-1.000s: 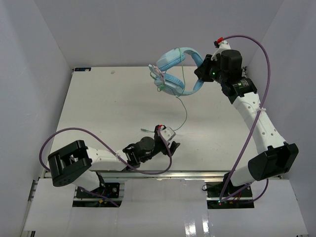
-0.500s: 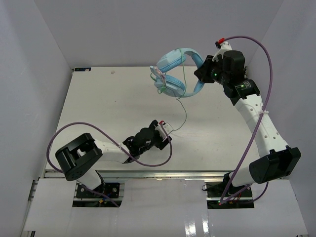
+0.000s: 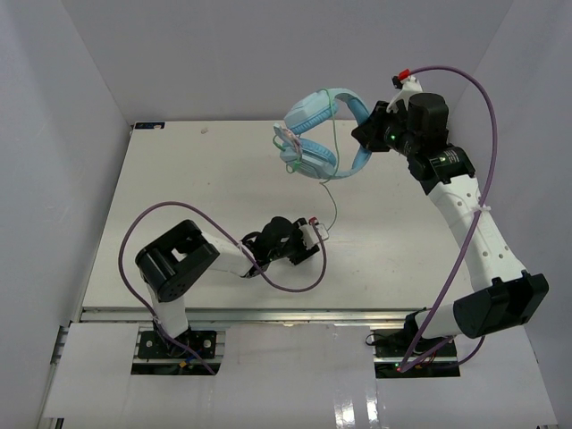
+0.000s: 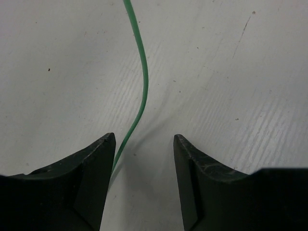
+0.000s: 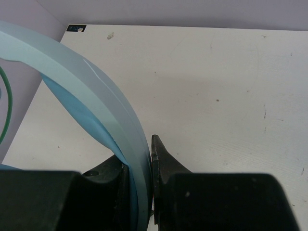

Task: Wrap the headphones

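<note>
The light blue headphones point(image 3: 317, 134) hang in the air at the back of the table, held by their band point(image 5: 96, 106). My right gripper point(image 3: 365, 132) is shut on the band, which fills the left of the right wrist view. The thin pale-green cable point(image 3: 334, 192) hangs from the headset down to the table. My left gripper point(image 3: 315, 239) is low on the table at the cable's end, jaws open. In the left wrist view the cable point(image 4: 142, 86) runs down between my fingers, close against the left fingertip point(image 4: 98, 163), not clamped.
The white table point(image 3: 179, 197) stretches left and back, walled by white panels on three sides. A purple robot cable point(image 3: 286, 288) loops in the air over the left arm. A small black label point(image 3: 150, 127) sits at the far left corner.
My left arm has swung right and folded in, bringing its gripper down to the lying cable end. The right arm has lifted the headphones slightly; the cable hangs shorter on the table.
</note>
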Robot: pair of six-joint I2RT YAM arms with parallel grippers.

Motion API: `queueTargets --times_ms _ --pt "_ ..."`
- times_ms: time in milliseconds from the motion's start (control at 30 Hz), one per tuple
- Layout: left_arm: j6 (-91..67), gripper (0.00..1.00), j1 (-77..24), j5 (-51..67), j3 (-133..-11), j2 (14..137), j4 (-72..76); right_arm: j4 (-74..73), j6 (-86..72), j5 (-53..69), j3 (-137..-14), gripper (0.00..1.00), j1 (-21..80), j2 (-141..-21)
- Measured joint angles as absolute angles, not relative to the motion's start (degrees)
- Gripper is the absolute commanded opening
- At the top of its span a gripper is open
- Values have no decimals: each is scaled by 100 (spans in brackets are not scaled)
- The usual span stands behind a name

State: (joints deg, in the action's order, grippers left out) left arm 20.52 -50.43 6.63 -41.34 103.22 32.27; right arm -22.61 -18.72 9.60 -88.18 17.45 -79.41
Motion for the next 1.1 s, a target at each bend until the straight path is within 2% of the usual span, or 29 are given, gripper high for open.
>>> queueTargets --times_ms 167,300,567,700,900,1100 --pt "2103 13 -4977 615 -4145 10388 3269 -2261 -1884 1017 -8818 8 1696 -7893" --pt "2135 2 -4928 547 -4089 10388 3281 -2261 -1890 1066 -8818 8 1685 -7887" --pt "2092 0 -4814 607 -3839 10146 3249 -2265 -1890 1187 -8818 8 1576 -7870" --pt "1952 0 -4682 907 -3429 9550 3118 -2272 -1887 1462 -8818 8 1434 -7833" --pt "1657 0 -4008 1786 -3225 8831 2999 -2258 -1863 2378 -8817 8 1166 -7716" --pt "1490 0 -3501 2435 -3472 9060 2398 -1867 -1727 3857 -8330 8 1136 -7234"
